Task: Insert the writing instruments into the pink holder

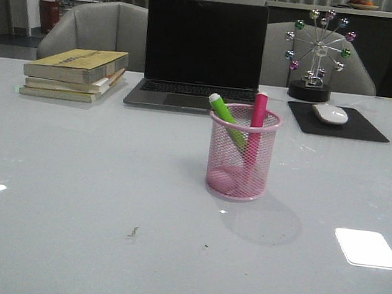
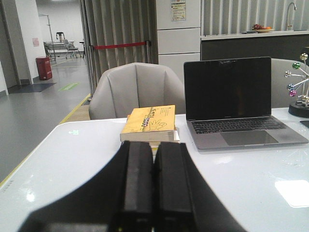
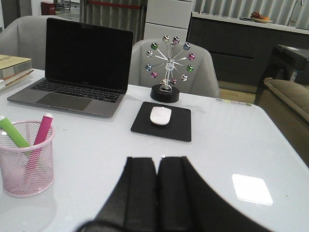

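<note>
Pink holder (image 1: 242, 162) upright mid-desk (image 1: 91, 213), in front of laptop (image 1: 203, 49). Green marker (image 1: 228, 124) inside, leaning toward books (image 1: 74, 72); magenta marker (image 1: 256, 129) inside, near upright, beside it. Left gripper (image 2: 153, 181) closed, empty, above desk's near part, well short of books. Right gripper (image 3: 157, 193) closed, empty, above desk's near part, well short of mouse (image 3: 160, 115) on pad (image 3: 162, 122).

Both grippers closed and empty, neither arm seen from the front.

The left gripper (image 2: 153, 183) shows in its wrist view with its two black fingers (image 2: 138, 179) pressed flat together, nothing between them, held level above the worktop. The right gripper (image 3: 157, 193) shows the same in its own wrist view: black fingers (image 3: 141, 193) side by side and touching, nothing gripped, raised over the worktop's near part.
</note>
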